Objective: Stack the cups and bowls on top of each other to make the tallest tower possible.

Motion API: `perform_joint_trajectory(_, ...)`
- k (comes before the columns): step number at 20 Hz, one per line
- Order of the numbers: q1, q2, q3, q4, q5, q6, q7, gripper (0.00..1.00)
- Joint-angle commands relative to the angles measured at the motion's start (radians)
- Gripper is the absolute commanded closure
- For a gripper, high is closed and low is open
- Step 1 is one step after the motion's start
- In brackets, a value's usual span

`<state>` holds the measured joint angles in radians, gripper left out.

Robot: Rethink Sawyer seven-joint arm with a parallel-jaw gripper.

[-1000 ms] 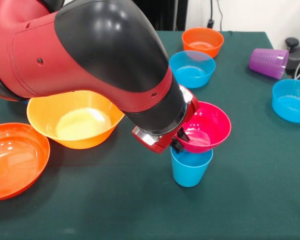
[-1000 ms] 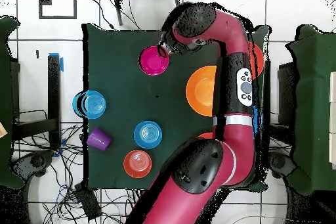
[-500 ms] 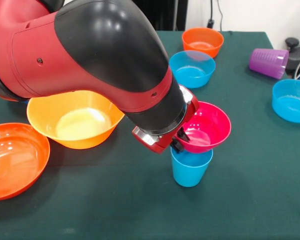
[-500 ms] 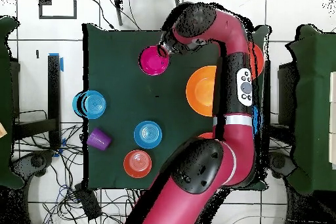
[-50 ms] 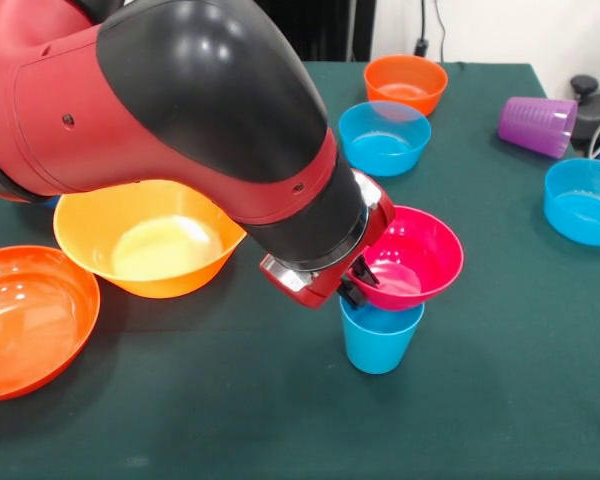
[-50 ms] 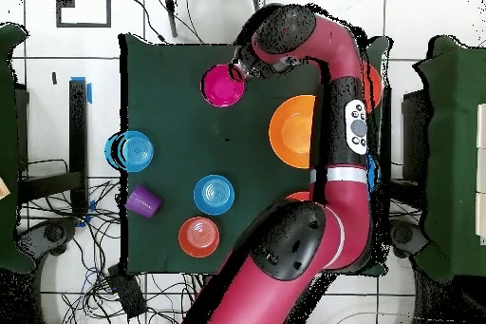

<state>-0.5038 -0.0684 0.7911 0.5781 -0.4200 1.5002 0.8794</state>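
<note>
A magenta-pink bowl [image 5: 415, 255] [image 6: 223, 85] sits tilted in the mouth of the upright light blue cup [image 5: 380, 340], forming a two-piece tower. My gripper [image 5: 355, 283] [image 6: 239, 70] is at the bowl's left rim, shut on it, with one black finger inside the bowl. The translucent purple cup [image 5: 537, 125] [image 6: 142, 200] lies on its side at the far right. The other bowls stand apart on the green cloth. In the overhead view the pink bowl hides the blue cup.
A yellow-orange bowl [image 5: 150, 240] [image 6: 292, 130] and a large red-orange bowl [image 5: 25, 320] stand left of the arm. A small blue bowl [image 5: 384, 138], a small orange bowl [image 5: 405, 82] and a large blue bowl [image 5: 583, 200] stand behind and to the right.
The arm has shifted slightly to the left. The pink bowl has barely moved on the blue cup.
</note>
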Motion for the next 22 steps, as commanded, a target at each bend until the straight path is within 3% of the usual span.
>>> perform_joint_trajectory(1, -0.004, 0.003, -0.066, 0.036, -0.006, -0.043, 0.095, 1.00)
perform_joint_trajectory(9, -0.013, -0.004, -0.077, 0.067, 0.002, -0.062, 0.090, 1.00)
perform_joint_trajectory(22, 0.018, 0.036, -0.056, -0.042, -0.012, -0.014, 0.067, 1.00)
